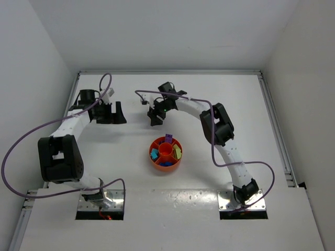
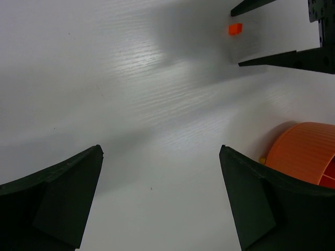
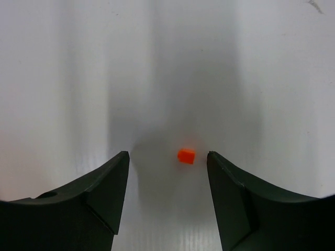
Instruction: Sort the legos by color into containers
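Note:
One small orange lego (image 3: 186, 156) lies on the white table between the fingers of my right gripper (image 3: 167, 153). That gripper is open, and the brick sits nearer its right finger without touching either. The same brick (image 2: 235, 29) shows far off in the left wrist view, between the right gripper's black fingers (image 2: 272, 57). The round orange tray of containers (image 1: 166, 153) stands mid-table and holds purple (image 1: 168, 138), teal (image 1: 154, 154), yellow (image 1: 178, 152) and blue (image 1: 166, 163) legos. My left gripper (image 2: 160, 147) hangs open over bare table, left of the tray (image 2: 306, 149).
White walls close in the table on the left, back and right. A metal rail (image 1: 167, 72) runs along the far edge and another (image 1: 275, 125) down the right side. Purple cables (image 1: 31, 137) loop off both arms.

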Robot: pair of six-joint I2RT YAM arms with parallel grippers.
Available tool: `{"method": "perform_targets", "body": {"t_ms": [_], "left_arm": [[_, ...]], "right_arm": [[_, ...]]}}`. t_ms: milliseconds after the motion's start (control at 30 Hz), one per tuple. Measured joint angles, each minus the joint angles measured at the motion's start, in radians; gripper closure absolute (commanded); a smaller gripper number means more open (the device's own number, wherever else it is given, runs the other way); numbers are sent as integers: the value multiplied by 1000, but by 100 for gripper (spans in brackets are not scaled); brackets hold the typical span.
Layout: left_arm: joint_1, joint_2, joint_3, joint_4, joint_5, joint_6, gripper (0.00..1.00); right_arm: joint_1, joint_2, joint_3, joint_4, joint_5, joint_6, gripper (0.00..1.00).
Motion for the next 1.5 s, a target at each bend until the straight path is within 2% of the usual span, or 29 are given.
{"method": "perform_targets", "body": {"t_ms": [200, 500, 667, 733, 867, 1033, 1133, 1500], "left_arm": [[5, 0, 0, -10, 1, 15, 0], [8, 0, 0, -12, 6, 19, 0], [8, 0, 0, -12, 7, 19, 0], [8, 0, 0, -12, 7, 19, 0], [8, 0, 0, -12, 8, 23, 0], [8, 0, 0, -12, 2, 26, 0], [8, 0, 0, -11, -2, 27, 0], [8, -52, 0, 1, -12, 26, 0]], "right_arm": [[0, 24, 35, 14, 11, 7, 50], [0, 41, 64, 13, 17, 16, 73], [0, 41, 64, 12, 19, 19, 89], [0, 41, 61, 14, 19, 18, 92], [0, 24, 26, 38, 13, 23, 94], [0, -64, -91, 40, 11, 55, 95], [-6, -122, -105, 21, 8, 80, 95], [-9, -488, -111, -67, -60, 155, 97]]}}
